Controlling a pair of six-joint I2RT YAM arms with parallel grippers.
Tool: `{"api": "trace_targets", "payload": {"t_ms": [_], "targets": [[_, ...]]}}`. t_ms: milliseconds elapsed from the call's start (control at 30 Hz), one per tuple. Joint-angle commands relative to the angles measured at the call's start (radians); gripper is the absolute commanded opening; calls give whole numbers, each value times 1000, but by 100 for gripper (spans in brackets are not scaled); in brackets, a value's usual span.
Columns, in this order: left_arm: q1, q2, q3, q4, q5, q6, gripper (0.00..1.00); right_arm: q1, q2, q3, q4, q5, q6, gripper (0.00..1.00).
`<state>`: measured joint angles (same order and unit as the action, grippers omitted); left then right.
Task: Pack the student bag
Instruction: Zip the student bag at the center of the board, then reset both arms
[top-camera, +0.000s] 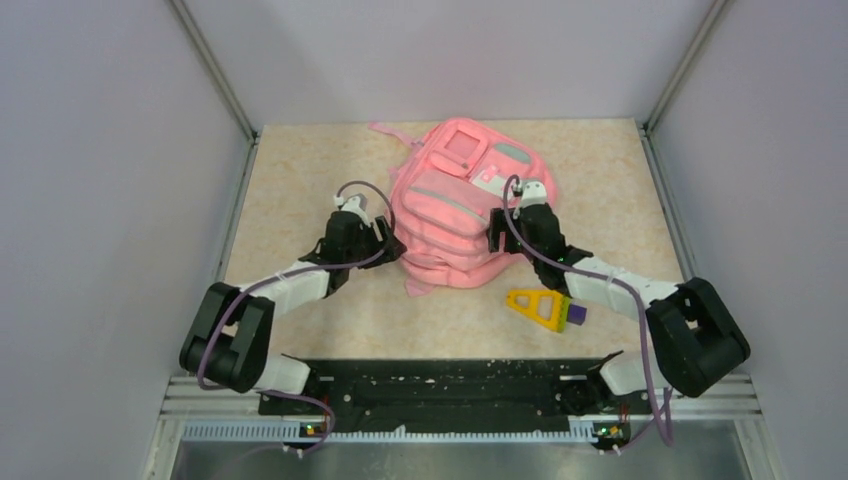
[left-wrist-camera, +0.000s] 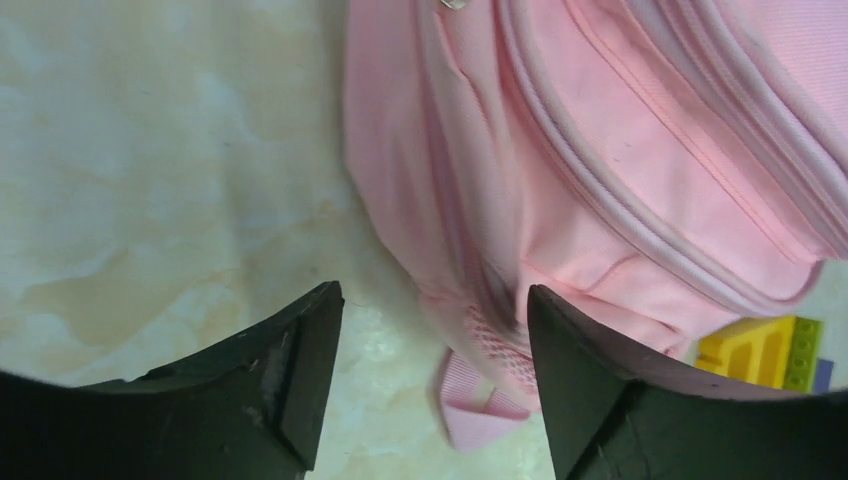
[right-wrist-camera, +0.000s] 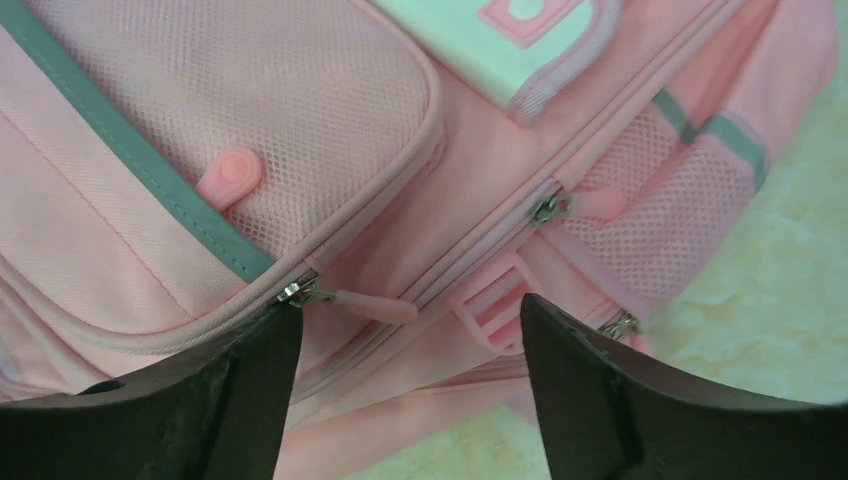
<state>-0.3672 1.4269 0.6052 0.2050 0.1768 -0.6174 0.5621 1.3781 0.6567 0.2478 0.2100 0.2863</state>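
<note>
Student bag (top-camera: 450, 215): soft pink fabric, mesh pockets, front up, long axis near-far. Left tool (left-wrist-camera: 432, 292), right tool (right-wrist-camera: 410, 305): parted, empty.

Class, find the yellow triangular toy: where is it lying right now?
In the top view, the yellow triangular toy lies on the table right of centre, just off the near corner of the student bag, beside the right arm.
</note>
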Motion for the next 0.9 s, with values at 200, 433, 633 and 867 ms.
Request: {"api": "trace_targets", "payload": {"t_ms": [200, 433, 633, 867], "targets": [[48, -298, 118, -275, -279, 143, 89, -124, -161, 71, -102, 66, -145, 99], [167, -454, 319, -589, -389, 235, 91, -257, -365, 113, -229, 69, -153, 99], [178, -611, 404, -662, -431, 311, 92, -256, -588, 34, -166, 106, -186, 99], [178, -735, 298, -651, -428, 385, 94, -254, -767, -161, -15, 164, -199, 99]]}}
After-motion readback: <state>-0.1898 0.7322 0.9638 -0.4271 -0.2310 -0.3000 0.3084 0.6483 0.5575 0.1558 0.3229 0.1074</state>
